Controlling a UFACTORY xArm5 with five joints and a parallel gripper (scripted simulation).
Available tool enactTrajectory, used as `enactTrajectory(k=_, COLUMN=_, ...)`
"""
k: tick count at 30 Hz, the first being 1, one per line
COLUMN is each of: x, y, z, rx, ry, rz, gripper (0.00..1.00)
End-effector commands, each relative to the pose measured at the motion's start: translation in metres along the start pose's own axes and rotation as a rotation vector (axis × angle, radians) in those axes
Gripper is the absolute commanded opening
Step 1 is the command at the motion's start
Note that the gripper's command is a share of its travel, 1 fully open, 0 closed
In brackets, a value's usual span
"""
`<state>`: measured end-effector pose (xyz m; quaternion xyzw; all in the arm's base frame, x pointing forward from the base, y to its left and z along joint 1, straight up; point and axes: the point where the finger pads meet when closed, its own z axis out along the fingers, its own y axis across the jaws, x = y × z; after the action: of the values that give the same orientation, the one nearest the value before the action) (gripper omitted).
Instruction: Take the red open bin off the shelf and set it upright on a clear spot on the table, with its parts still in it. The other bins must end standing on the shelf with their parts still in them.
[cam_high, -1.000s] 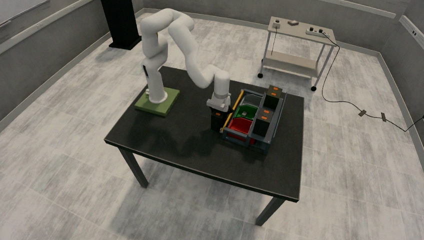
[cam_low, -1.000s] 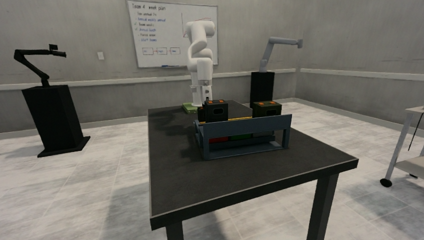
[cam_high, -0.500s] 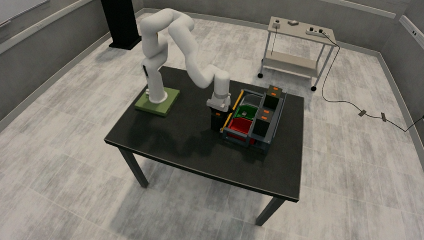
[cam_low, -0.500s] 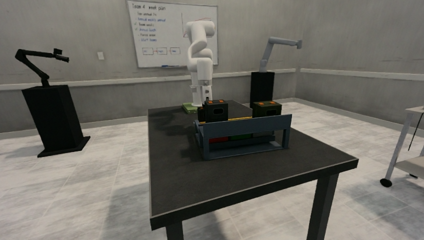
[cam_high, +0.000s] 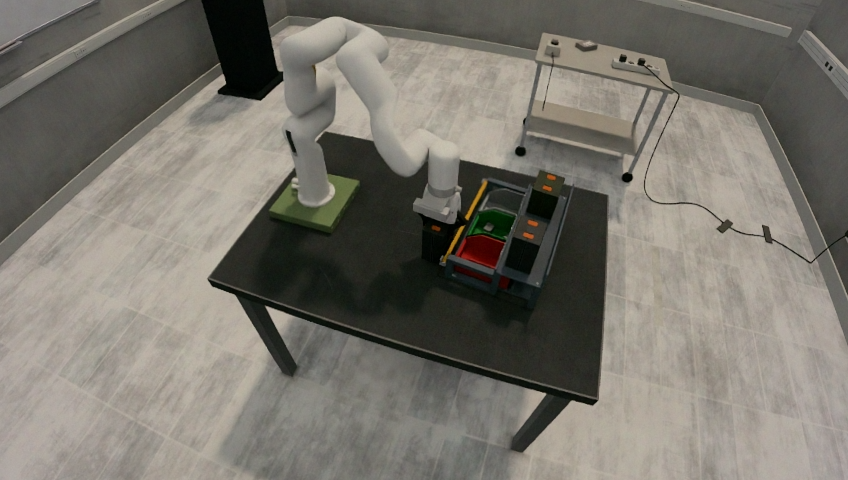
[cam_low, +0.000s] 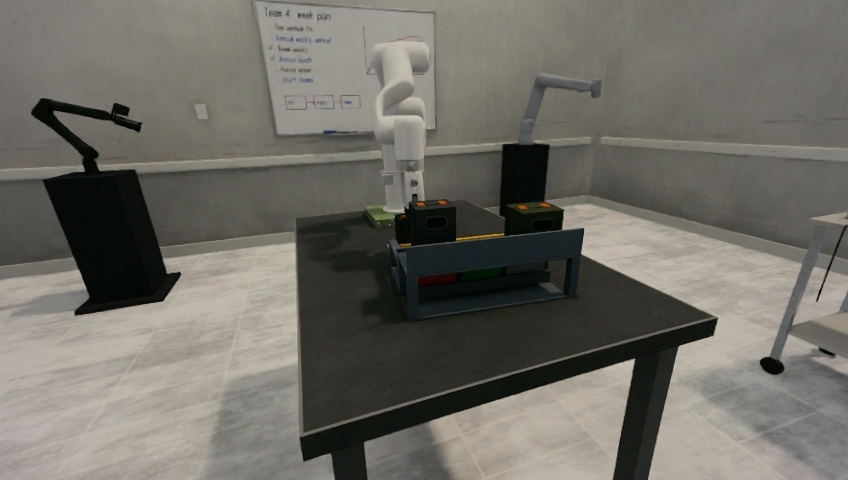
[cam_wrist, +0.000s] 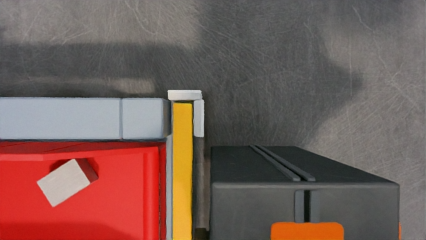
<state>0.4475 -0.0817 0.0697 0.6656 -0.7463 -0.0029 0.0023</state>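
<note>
The red open bin (cam_high: 480, 252) sits in the lower level of the blue-grey shelf (cam_high: 508, 239), at its near end. In the wrist view the red bin (cam_wrist: 80, 192) holds a grey block (cam_wrist: 67, 181). A green open bin (cam_high: 492, 222) with a grey part stands next to it. My gripper (cam_high: 437, 227) hangs straight down just outside the shelf's yellow front rail (cam_wrist: 182, 170). It is shut on a black lidded box (cam_high: 434, 240) with an orange latch (cam_wrist: 307, 231). The box is held up off the table beside the rail. My fingers are hidden in the wrist view.
Two more dark lidded boxes (cam_high: 526, 243) (cam_high: 546, 191) stand on the shelf's upper level. A grey bin (cam_high: 504, 199) sits at the far end of the lower level. The arm's green base plate (cam_high: 315, 204) is at the table's left.
</note>
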Motion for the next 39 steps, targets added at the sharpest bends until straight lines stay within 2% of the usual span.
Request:
enactTrajectory(k=1, x=0.0, y=-0.001, z=-0.002, rx=0.004, ry=0.0, rz=0.0, gripper=0.0)
enactTrajectory(k=9, x=0.0, y=-0.001, z=-0.002, rx=0.004, ry=0.0, rz=0.0, gripper=0.0)
enactTrajectory(k=39, x=0.0, y=-0.002, z=-0.018, rx=0.005, ry=0.001, rz=0.0, gripper=0.0)
